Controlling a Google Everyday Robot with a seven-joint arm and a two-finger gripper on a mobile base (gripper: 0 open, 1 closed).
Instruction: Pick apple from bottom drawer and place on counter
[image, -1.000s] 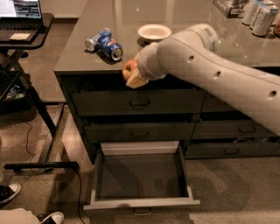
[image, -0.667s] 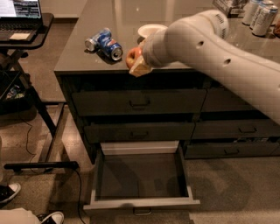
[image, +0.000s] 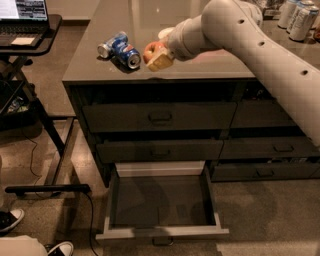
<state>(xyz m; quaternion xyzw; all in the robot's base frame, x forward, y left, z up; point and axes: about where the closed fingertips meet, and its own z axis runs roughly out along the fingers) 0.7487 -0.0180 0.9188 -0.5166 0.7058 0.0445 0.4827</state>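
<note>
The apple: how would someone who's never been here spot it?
Find the big grey-brown counter. Above its front edge, the gripper holds the apple, beside a fallen blue can. It is the only round red thing there.

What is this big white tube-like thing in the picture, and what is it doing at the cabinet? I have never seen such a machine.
It is the arm of a mobile robot, and it reaches in from the right. There is only one picture, taken by a camera that looks down at the front of the cabinet. At the arm's end is the gripper, with two fingers shut on a small red apple, which it holds over the counter. A blue can lies on its side on the counter, and upright cans stand at the far right. The bottom drawer is pulled open.
</note>
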